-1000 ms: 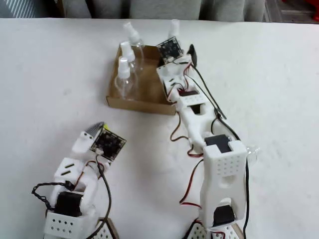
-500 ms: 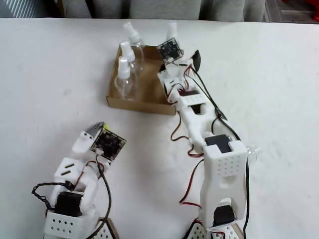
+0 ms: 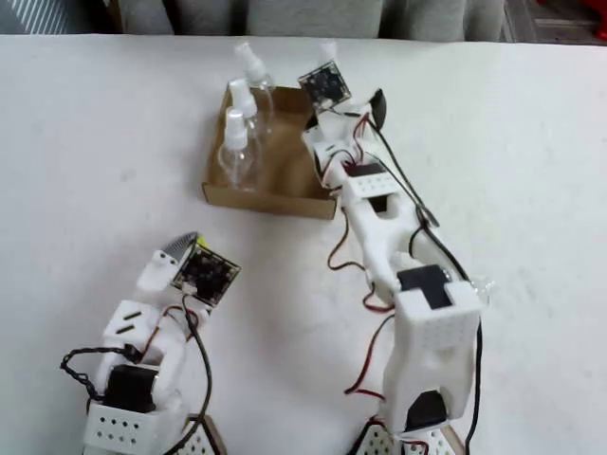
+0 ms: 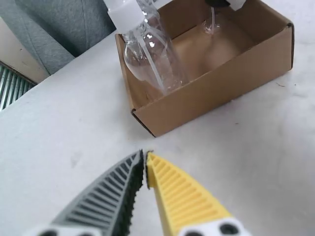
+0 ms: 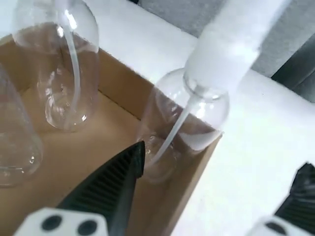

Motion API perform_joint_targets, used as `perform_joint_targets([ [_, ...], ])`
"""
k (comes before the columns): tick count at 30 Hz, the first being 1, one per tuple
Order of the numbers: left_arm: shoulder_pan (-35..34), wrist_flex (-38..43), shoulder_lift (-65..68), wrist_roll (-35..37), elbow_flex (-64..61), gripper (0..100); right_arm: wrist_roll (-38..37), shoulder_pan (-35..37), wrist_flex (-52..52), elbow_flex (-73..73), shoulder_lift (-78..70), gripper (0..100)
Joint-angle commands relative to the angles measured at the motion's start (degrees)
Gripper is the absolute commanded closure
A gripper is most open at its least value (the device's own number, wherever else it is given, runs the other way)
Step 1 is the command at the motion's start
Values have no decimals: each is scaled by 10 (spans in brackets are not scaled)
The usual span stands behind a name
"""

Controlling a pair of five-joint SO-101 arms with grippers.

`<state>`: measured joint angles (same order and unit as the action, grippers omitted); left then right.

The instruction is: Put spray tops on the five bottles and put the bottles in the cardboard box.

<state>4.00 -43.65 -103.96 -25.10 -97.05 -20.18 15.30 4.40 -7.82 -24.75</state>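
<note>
Four bottles (image 3: 235, 142) stand in the box (image 3: 275, 194); my right gripper (image 5: 221, 157) hangs spread wide astride the far-right one (image 5: 197, 118), likely to let it go, while the left gripper (image 4: 146, 155) sits closed, idle near-left.

Bright, even light washes the white table (image 3: 85, 123), and glints show on a clear bottle (image 4: 150, 54)

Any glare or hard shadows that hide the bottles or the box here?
High view: even, bright light, no hard shadows on the table; the box reads clearly, the clear bottles look pale. Left wrist view: white glints on the nearest bottle. Right wrist view: glints on the corner bottle, its tube plain to see.
</note>
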Motion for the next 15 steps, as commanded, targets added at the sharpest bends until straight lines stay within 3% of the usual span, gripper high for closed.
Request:
perform_joint_targets([
  [1,-5,3,-7,-6,1,977,0,-4,18,-11,80,598],
  [15,-5,3,-7,-6,1,977,1,-67,316,-149,364,616],
])
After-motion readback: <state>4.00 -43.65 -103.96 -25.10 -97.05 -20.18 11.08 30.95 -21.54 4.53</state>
